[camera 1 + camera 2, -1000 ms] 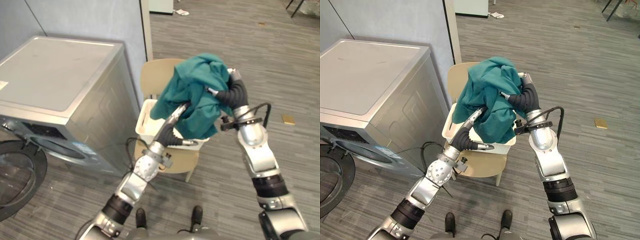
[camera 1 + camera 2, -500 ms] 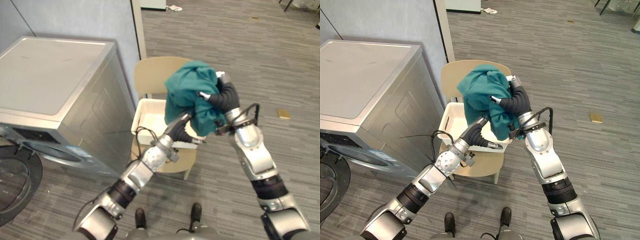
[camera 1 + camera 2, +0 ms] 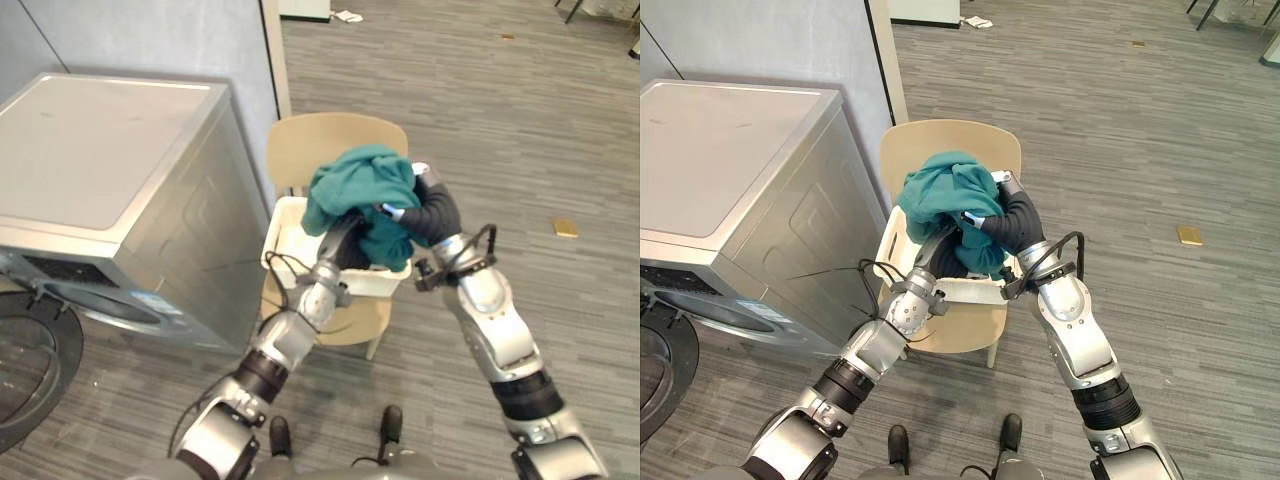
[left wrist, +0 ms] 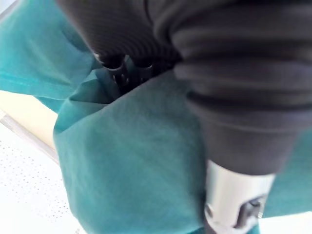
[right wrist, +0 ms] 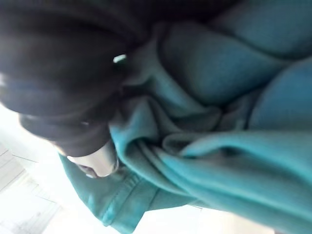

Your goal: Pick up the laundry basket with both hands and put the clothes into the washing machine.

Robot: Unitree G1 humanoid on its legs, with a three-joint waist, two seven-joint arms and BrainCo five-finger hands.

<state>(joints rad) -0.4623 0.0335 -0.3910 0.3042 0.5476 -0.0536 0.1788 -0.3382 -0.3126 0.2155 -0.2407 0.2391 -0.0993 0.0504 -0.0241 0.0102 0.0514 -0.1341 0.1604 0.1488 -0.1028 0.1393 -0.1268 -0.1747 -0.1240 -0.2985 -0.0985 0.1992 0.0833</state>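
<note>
A teal garment point(image 3: 358, 190) lies bunched over the white laundry basket point(image 3: 283, 230), which sits on a beige chair point(image 3: 330, 140). My right hand point(image 3: 428, 212) is at the heap's right side, its fingers curled into the cloth; the same hand point(image 5: 63, 73) shows pressed against teal folds point(image 5: 219, 122). My left hand point(image 3: 338, 248) comes in from the near side and is buried in the cloth over the basket's front rim point(image 3: 970, 292). In the left wrist view, teal cloth point(image 4: 131, 161) wraps close around that hand point(image 4: 219, 73).
The silver washing machine point(image 3: 100, 150) stands left of the chair, its round door point(image 3: 30, 370) swung open at the lower left. A grey partition wall point(image 3: 150, 35) rises behind it. A small yellow object point(image 3: 566, 228) lies on the floor to the right.
The teal garment, held just above the basket a second ago, has hardly come down. The left hand lowered and sank deeper into the cloth.
</note>
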